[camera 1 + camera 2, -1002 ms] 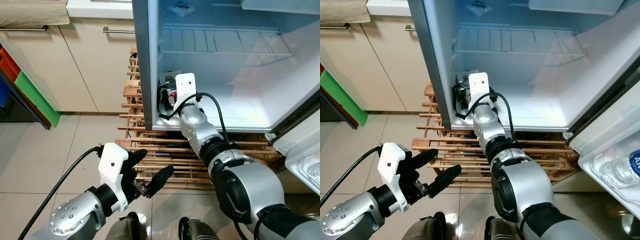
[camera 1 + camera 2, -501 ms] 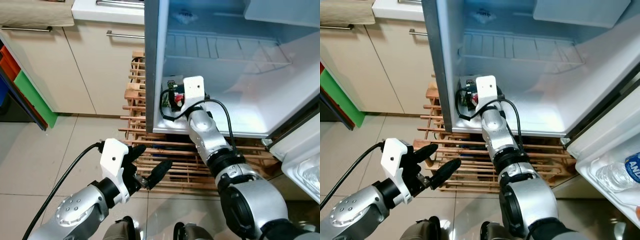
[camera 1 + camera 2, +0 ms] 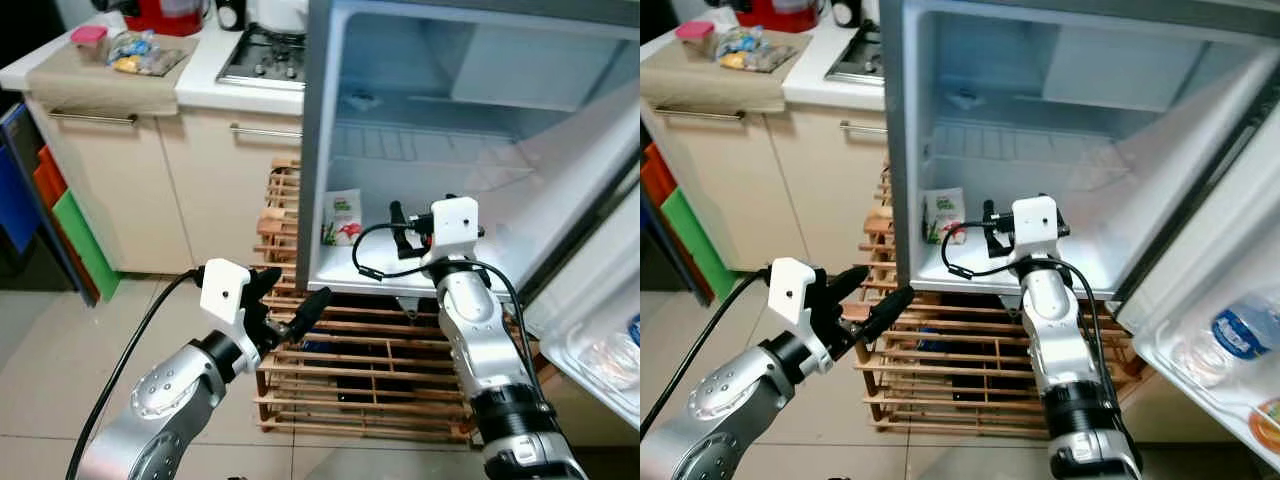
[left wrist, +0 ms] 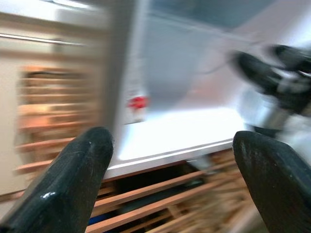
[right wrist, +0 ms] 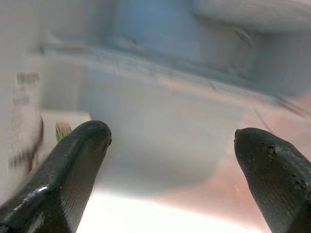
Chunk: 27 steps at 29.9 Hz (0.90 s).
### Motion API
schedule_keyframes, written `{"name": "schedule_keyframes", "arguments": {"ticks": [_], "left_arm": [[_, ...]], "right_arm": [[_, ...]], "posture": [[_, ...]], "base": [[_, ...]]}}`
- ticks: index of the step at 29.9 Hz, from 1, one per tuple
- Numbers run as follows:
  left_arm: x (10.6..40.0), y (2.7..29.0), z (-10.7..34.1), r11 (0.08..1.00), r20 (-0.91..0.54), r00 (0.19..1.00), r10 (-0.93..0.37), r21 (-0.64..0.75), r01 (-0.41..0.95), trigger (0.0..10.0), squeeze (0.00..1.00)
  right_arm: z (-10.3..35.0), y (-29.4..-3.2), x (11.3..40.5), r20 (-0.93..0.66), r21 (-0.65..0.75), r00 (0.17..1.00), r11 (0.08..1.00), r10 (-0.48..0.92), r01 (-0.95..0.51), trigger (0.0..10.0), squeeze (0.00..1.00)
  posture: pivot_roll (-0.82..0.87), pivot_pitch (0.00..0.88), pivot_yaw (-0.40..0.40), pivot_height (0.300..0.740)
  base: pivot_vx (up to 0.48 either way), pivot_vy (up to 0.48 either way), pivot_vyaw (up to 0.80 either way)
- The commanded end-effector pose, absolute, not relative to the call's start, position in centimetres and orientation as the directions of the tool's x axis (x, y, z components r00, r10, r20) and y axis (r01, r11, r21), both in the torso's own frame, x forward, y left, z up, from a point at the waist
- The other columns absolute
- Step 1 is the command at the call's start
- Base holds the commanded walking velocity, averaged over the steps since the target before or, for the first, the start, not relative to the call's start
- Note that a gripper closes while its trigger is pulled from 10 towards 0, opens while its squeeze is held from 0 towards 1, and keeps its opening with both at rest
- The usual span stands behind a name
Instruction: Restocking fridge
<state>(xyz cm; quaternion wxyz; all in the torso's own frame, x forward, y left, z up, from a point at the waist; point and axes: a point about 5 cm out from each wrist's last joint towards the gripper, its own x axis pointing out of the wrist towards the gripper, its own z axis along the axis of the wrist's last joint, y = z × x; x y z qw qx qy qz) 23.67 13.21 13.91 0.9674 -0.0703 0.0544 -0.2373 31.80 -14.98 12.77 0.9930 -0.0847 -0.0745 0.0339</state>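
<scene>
Left gripper point(image 3: 290, 310): fingers spread, empty, moving low before wooden rack point(image 3: 380, 360), clear of fridge point(image 3: 470, 170) opening, likely to leave room for other arm.

Carton point(image 3: 342, 217): upright at left end of fridge floor, against wall.

Right gripper point(image 3: 398, 222): at fridge mouth just beside carton, fingers parted, holding nothing.

Versus one second back: right gripper withdrawn from carton corner; camera raised, countertop point(image 3: 150, 70) now visible.

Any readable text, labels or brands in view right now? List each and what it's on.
None can be read.
Carton on the fridge floor: print too small and blurred.
Bottle label in the door shelf: blue, lettering illegible.
</scene>
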Motion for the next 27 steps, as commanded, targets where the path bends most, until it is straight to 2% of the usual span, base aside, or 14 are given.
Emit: {"name": "schedule_keyframes", "arguments": {"ticks": [1, 2, 7, 11, 13, 16, 21, 27], "left_arm": [[24.1, 14.9, 13.3, 0.944, -0.106, 0.939, -0.328, -0.08, 0.321, 10.0, 0.0], [24.4, 15.9, 12.8, 0.974, -0.128, 0.966, -0.225, -0.008, 0.226, 10.0, 0.0], [24.1, 17.3, 12.3, 0.987, -0.121, 0.987, -0.108, 0.107, 0.121, 10.0, 0.0], [23.3, 17.2, 12.1, 0.988, -0.119, 0.987, -0.103, 0.104, 0.116, 10.0, 0.0], [22.8, 17.0, 12.0, 0.986, -0.12, 0.983, -0.139, 0.077, 0.149, 10.0, 0.0], [22.8, 16.7, 12.3, 0.983, -0.1, 0.98, -0.17, 0.059, 0.177, 10.0, 0.0], [24.6, 16.0, 12.8, 0.98, -0.045, 0.981, -0.189, 0.061, 0.191, 10.0, 0.0], [25.8, 16.2, 13.1, 0.981, -0.013, 0.983, -0.186, 0.048, 0.186, 10.0, 0.0]], "right_arm": [[12.0, -15.9, 31.0, 0.12, -0.183, 0.991, 0.983, 0.056, -0.033, 10.0, 0.0], [11.2, -16.5, 30.4, 0.096, -0.175, 0.995, 0.984, 0.035, -0.018, 10.0, 0.0], [8.7, -17.1, 29.3, 0.011, -0.145, 1.0, 0.989, 0.008, -0.007, 10.0, 0.0], [8.1, -17.5, 27.8, 0.011, -0.123, 1.0, 0.992, 0.001, 0.0, 10.0, 0.0], [7.5, -17.5, 26.5, -0.003, -0.134, 1.0, 0.991, 0.026, -0.026, 10.0, 0.0], [7.0, -17.3, 26.1, -0.026, -0.125, 0.999, 0.991, 0.046, -0.049, 10.0, 0.0], [7.3, -16.4, 27.8, -0.016, -0.106, 0.997, 0.991, 0.076, -0.077, 10.0, 0.0], [8.2, -16.9, 28.3, 0.011, -0.095, 0.999, 0.995, 0.035, -0.034, 10.0, 0.0]], "posture": [[-0.05, 0.0, -0.002, 0.74], [-0.04, 0.0, 0.003, 0.74], [-0.03, 0.0, 0.009, 0.74], [-0.02, 0.0, 0.007, 0.74], [-0.01, 0.0, 0.003, 0.74], [0.0, 0.0, 0.0, 0.74], [-0.04, 0.0, 0.012, 0.74], [-0.08, 0.0, 0.024, 0.74]], "base": [[0.0, 0.0, 0.0], [0.0, 0.0, 0.0], [0.0, 0.0, 0.0], [0.0, 0.0, 0.0], [0.0, 0.0, 0.0], [0.0, 0.0, 0.0], [0.0, 0.0, 0.0], [0.0, 0.0, 0.0]]}}
